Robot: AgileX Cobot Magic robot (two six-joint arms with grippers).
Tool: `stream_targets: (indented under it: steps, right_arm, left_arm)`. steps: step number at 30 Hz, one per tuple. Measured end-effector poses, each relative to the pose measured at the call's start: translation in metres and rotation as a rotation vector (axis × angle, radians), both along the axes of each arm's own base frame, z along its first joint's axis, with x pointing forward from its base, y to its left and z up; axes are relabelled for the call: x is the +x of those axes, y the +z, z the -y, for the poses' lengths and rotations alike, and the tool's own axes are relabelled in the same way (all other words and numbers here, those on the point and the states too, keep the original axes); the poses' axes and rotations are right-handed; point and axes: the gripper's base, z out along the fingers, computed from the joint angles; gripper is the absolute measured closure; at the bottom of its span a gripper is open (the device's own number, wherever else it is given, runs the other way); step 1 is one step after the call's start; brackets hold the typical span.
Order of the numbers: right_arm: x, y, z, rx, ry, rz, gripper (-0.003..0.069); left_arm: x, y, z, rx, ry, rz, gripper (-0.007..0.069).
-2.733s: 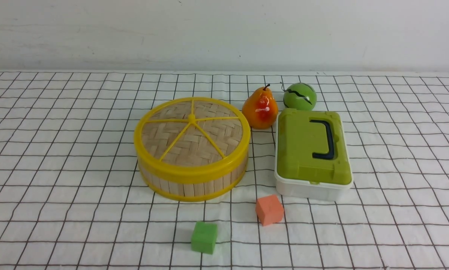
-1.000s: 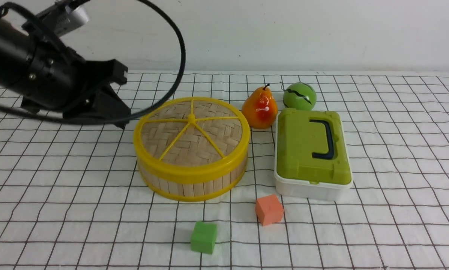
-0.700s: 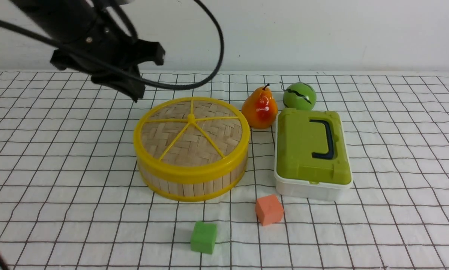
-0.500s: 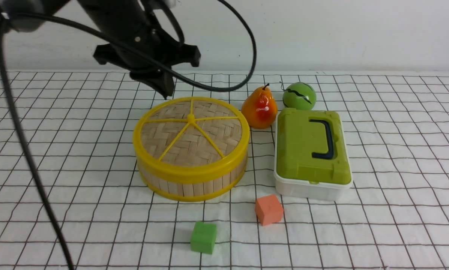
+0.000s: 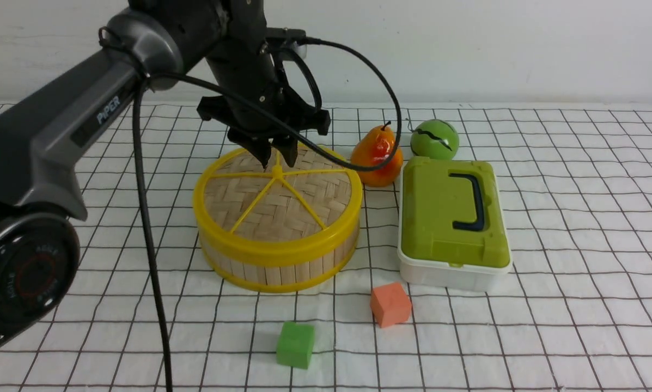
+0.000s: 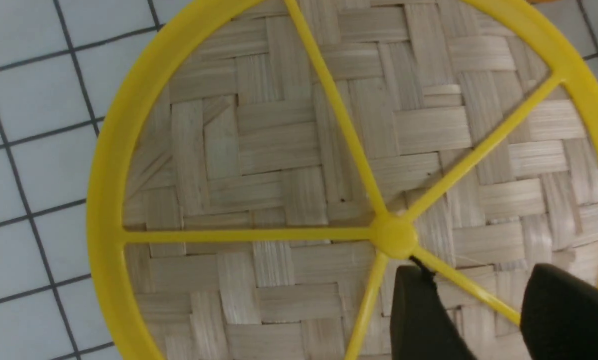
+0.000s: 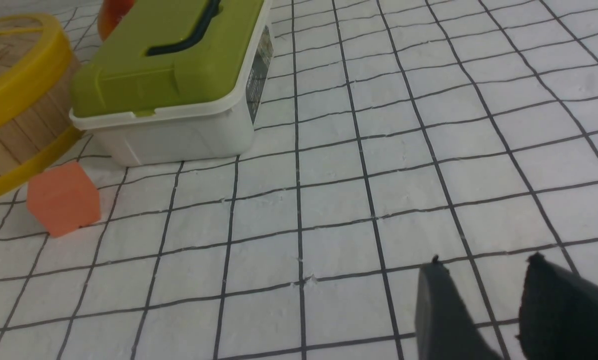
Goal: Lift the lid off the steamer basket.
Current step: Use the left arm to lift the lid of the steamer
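The lid [image 5: 279, 198], woven tan bamboo with a yellow rim and spokes, sits on the steamer basket [image 5: 282, 269] at the table's middle. My left gripper [image 5: 278, 159] points down over the lid's far half, just behind the yellow hub. In the left wrist view the lid [image 6: 289, 150] fills the frame. There the left gripper [image 6: 478, 272] is open, one yellow spoke running between its black fingers [image 6: 418, 310]. My right gripper [image 7: 483, 265] is open over bare cloth, holding nothing, with the basket [image 7: 9, 125] far off.
A white box with a green lid [image 5: 454, 218] stands right of the basket. A pear [image 5: 377, 158] and a green ball [image 5: 436, 139] sit behind it. An orange cube [image 5: 391, 304] and a green cube [image 5: 296, 344] lie in front. The arm's black cable [image 5: 146, 218] hangs left of the basket.
The left arm swung in from the left, came over the lid and dropped toward its hub. Its gripper went from shut to open. The lid and basket have not moved.
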Motion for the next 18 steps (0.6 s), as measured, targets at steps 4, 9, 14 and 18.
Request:
stream_targets:
  steps: [4, 9, 14, 18]
  right_arm:
    - [0.000, 0.000, 0.000, 0.000, 0.000, 0.000, 0.0419]
    - [0.000, 0.000, 0.000, 0.000, 0.000, 0.000, 0.0419]
    - [0.000, 0.000, 0.000, 0.000, 0.000, 0.000, 0.0419]
    - [0.000, 0.000, 0.000, 0.000, 0.000, 0.000, 0.0419]
  left_arm:
    - [0.004, -0.009, 0.000, 0.014, 0.009, -0.012, 0.0329]
    - [0.004, -0.007, 0.004, -0.029, 0.007, 0.001, 0.0329]
    - [0.008, -0.007, 0.004, -0.032, 0.027, 0.039, 0.0329]
    - [0.012, -0.016, 0.005, -0.022, 0.028, 0.029, 0.0329]
